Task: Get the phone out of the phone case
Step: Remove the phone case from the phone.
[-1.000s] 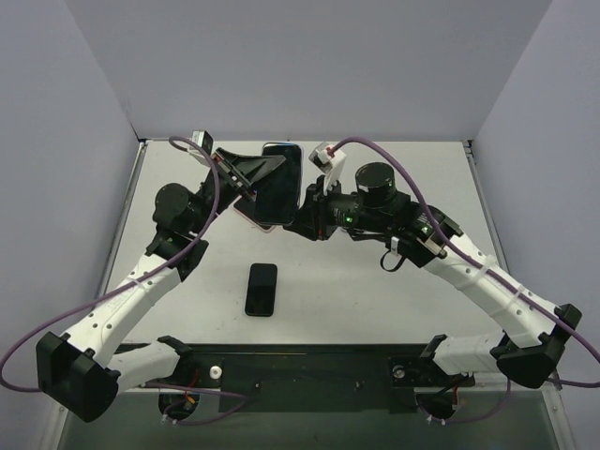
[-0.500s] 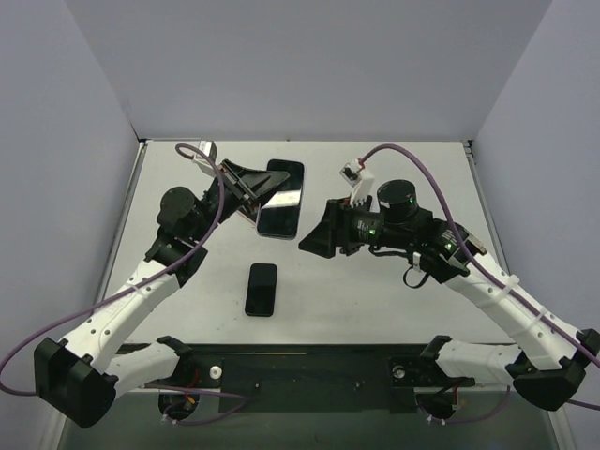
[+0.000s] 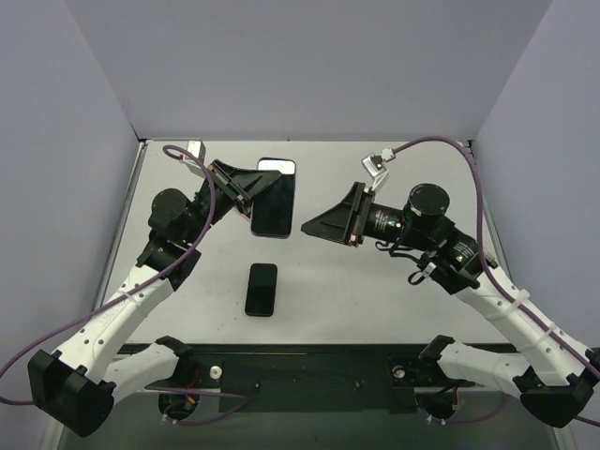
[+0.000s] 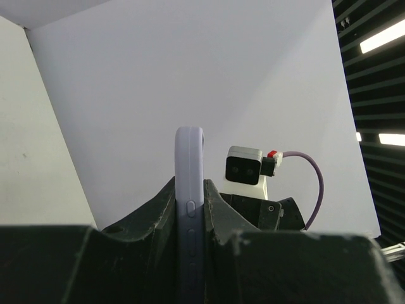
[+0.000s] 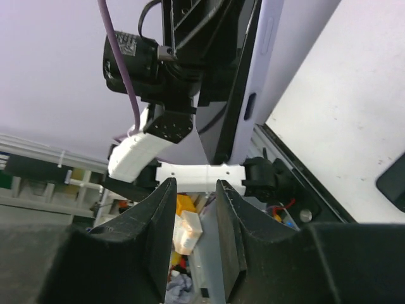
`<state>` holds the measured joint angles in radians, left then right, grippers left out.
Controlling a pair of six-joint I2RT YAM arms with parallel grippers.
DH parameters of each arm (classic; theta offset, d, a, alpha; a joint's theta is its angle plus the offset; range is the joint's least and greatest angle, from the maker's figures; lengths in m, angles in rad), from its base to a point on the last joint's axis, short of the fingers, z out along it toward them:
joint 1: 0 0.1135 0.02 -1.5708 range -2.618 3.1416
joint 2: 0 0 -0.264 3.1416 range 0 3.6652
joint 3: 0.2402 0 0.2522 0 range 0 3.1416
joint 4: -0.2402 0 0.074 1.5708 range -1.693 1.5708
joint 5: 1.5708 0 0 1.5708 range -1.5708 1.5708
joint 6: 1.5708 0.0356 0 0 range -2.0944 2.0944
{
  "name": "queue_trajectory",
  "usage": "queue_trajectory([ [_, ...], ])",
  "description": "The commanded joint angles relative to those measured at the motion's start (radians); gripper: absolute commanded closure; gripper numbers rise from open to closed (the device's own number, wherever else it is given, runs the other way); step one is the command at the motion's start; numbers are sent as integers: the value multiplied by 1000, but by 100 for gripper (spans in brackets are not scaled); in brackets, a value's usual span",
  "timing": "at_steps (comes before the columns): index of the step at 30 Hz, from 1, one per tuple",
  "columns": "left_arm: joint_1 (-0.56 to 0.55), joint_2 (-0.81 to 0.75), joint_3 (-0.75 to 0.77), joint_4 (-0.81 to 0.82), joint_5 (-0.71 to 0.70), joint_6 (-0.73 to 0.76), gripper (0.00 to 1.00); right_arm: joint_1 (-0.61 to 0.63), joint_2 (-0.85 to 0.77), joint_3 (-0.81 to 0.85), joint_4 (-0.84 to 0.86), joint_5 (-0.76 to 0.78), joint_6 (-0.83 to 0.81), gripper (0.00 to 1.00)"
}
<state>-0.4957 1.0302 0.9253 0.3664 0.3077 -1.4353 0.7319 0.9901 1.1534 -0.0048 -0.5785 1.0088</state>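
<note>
While the left tool stays clamped on the phone case, the right tool, slightly apart, has withdrawn.

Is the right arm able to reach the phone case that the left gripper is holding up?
Probably yes: the right gripper points at the phone case in the left gripper, with nothing between them.

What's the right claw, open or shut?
Open. The right claw shows a gap between its fingers, nothing in it. The left claw grips the phone case.
</note>
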Motion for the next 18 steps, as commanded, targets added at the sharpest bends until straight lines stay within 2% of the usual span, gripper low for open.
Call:
queue_trajectory([
  [1,0,-15,43,69,-32,-13,100,3,59,-21,258,-64,171,71],
  [5,-1,-4,53,72,-35,-16,100,6,74,-24,265,-57,165,66],
  [18,-21,19,47,135,-27,-62,100,8,125,-60,304,-50,171,65],
])
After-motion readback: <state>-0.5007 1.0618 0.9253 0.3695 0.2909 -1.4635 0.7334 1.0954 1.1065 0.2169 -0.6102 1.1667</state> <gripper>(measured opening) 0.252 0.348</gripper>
